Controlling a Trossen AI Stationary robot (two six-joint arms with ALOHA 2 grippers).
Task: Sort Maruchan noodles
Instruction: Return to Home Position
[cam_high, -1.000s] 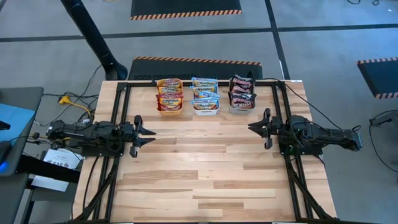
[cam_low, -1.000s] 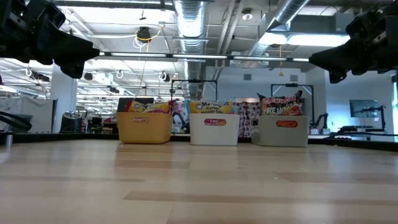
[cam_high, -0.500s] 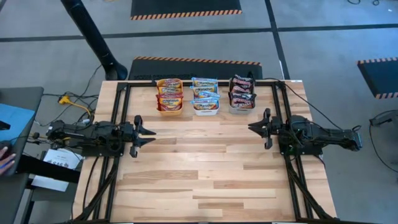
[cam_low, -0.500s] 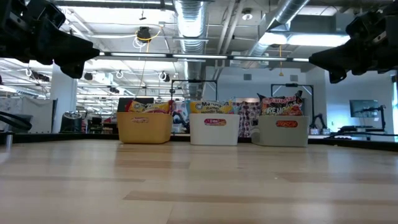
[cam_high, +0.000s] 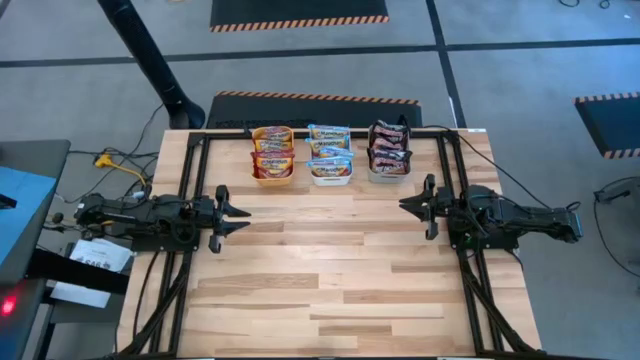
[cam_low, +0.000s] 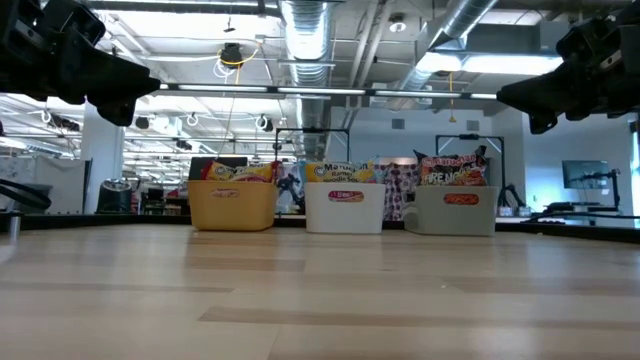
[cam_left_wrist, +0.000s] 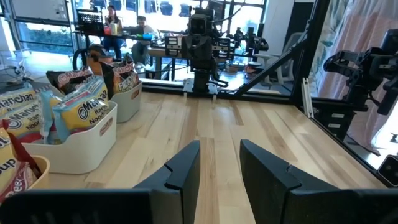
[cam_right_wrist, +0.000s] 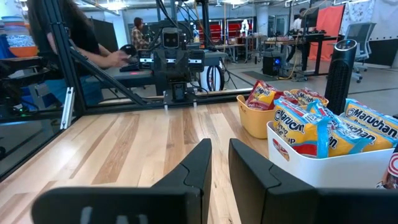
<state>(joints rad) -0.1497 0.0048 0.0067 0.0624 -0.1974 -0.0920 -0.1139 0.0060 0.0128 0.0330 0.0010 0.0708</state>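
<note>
**Packets binned, both grippers empty and facing across the table**

The near stretch of the table (cam_high: 330, 290), on the camera side of the white bin (cam_high: 331, 181), is plain wood with no packet on it.

Nearer than the white bin and off to its left, the left gripper (cam_high: 240, 214) hangs above the wood. Its fingers are spread a little, with a clear gap between them in its own wrist view, and they hold nothing and touch nothing. The right gripper (cam_high: 404, 205) mirrors it, nearer than the white bin and off to its right. Its fingers are parted by a narrower gap and are also empty. The two point at each other across the table.

From both grippers the noodles lie toward the far edge. The row of bins runs crosswise, parallel to the line between the grippers. The blue packets (cam_high: 329, 145) stand in the white bin. The orange-yellow packets (cam_high: 272, 150) fill the orange bin (cam_high: 273, 178) just to its left, and the maroon packets (cam_high: 389, 148) fill the grey bin (cam_high: 388, 178) just to its right. The left gripper is nearer the orange bin and the right gripper nearer the grey one, while the white bin sits about midway between them.

I judge the sorting finished, so the coming move calls for no grasp, only for parking the arms.
</note>
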